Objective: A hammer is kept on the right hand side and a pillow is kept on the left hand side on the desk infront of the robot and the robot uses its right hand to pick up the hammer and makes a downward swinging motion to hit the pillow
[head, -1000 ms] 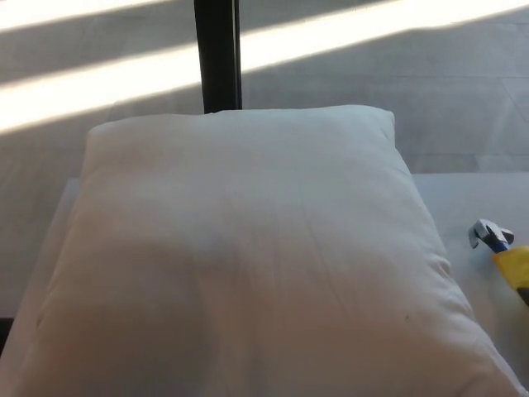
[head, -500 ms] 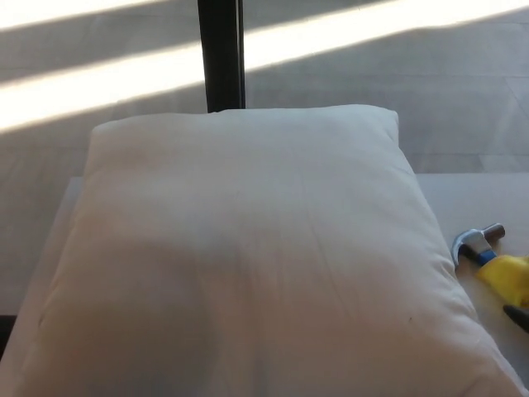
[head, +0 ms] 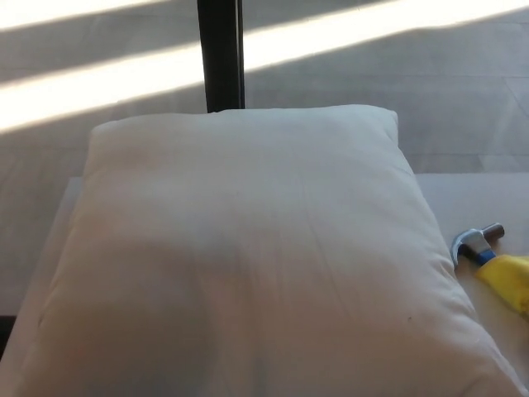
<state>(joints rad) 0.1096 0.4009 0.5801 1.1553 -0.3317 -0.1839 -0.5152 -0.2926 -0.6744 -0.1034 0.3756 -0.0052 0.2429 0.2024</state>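
- Neither of the robot's hands shows anywhere in the frame, so I can't say how open or closed either one is, or whether it has hold of anything.
- Closest thing to where the right hand would come in: a hammer (head: 489,258) with a silver metal head, a short blue neck and a yellow handle, sitting at the right edge of the frame, a bit below the middle.
- The hammer lies flat on the pale white desk (head: 471,198). Its head is pointing toward the upper left, and the handle runs off toward the lower right, cut off by the frame edge.
- The metal head sits just beside the right edge of the pillow; can't tell if it's actually touching.
- The big, soft, off-white square pillow (head: 248,256) fills most of the frame, from upper centre down to the bottom edge, lying flat on the desk.
- Behind the pillow, top centre, there's a dark vertical post (head: 220,54).
- Beyond that, a grey floor (head: 413,91) with bright sunlight stripes (head: 99,87) slanting across the top of the frame.
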